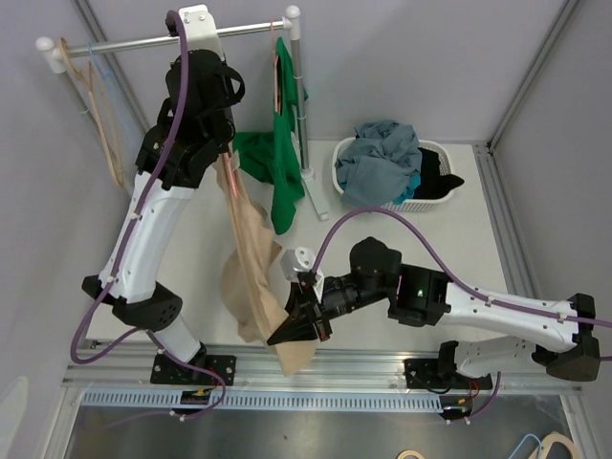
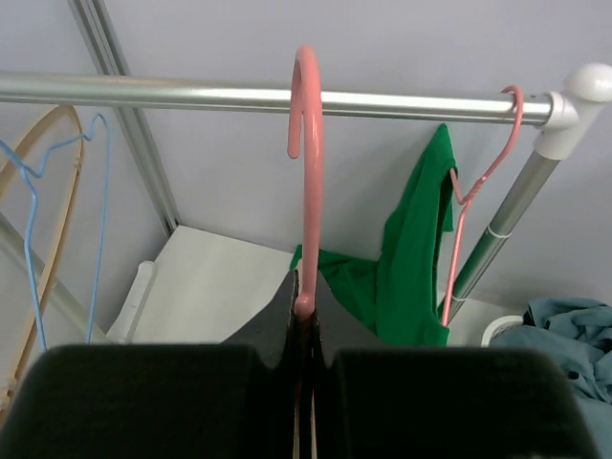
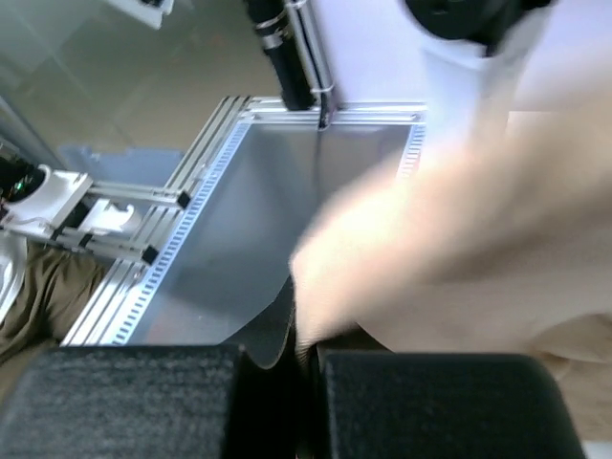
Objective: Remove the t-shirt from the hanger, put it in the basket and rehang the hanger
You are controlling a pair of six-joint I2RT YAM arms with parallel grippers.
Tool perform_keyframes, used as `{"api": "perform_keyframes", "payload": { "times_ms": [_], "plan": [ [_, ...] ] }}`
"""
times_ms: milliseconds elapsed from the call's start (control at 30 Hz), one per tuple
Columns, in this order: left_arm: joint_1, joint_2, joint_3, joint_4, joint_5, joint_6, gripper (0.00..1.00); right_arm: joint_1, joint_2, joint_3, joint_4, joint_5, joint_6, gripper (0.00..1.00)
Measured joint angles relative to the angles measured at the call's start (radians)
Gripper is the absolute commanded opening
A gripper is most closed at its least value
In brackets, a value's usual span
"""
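We note the left gripper (image 2: 306, 308) clamped on the pink hanger (image 2: 308, 153). The right gripper (image 3: 304, 337) pinches the beige t-shirt (image 1: 251, 277) low down.

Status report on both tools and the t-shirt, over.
Left tool shut on pink hanger. Right tool shut on beige t-shirt. Green t-shirt hangs beside.

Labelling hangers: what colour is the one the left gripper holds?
Pink hanger, clamped in the left gripper; clearest in the left wrist view.
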Motion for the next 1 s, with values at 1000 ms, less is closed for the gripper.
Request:
{"api": "perform_keyframes", "payload": {
  "times_ms": [1000],
  "plan": [
    [0.035, -0.620, -0.187, -0.403, 0.671, -0.268, 0.01, -0.491, 0.370, 0.068, 0.019, 0.120, 0.181, 0.00]
  ]
}}
